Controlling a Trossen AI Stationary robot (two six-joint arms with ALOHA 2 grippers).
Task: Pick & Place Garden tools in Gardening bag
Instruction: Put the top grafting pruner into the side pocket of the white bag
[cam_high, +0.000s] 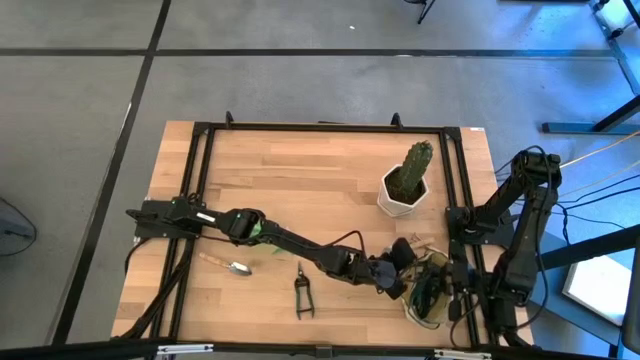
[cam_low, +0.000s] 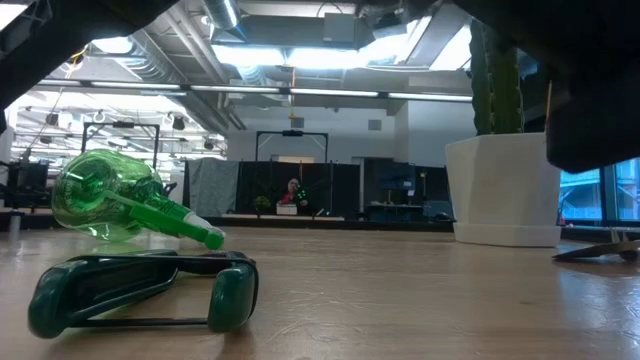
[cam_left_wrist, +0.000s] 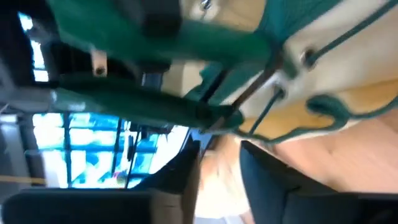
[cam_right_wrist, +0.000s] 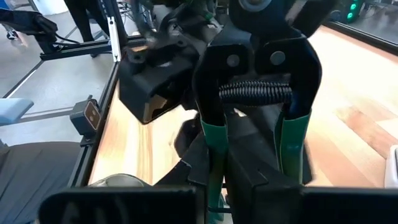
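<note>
The left gripper (cam_high: 392, 272) reaches over the olive-khaki fabric gardening bag (cam_high: 428, 292) at lower right of the high view — its fingers slightly open. The right gripper (cam_right_wrist: 252, 180), fingers together, clamps black pruning shears with green-sleeved handles (cam_right_wrist: 258, 93) — seemingly bound for the bag.

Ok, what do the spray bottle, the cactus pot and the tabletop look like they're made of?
Spray bottle: translucent green plastic, apparently; light shines through it. Cactus pot: smooth, matte white, opaque, likely ceramic, though plastic is possible. Tabletop: light wood in jointed planks with visible grain, a butcher-block look.

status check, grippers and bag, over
Left gripper at the bag, jaws slightly open. Right gripper shut on shears. Shears and trowel on table.
</note>
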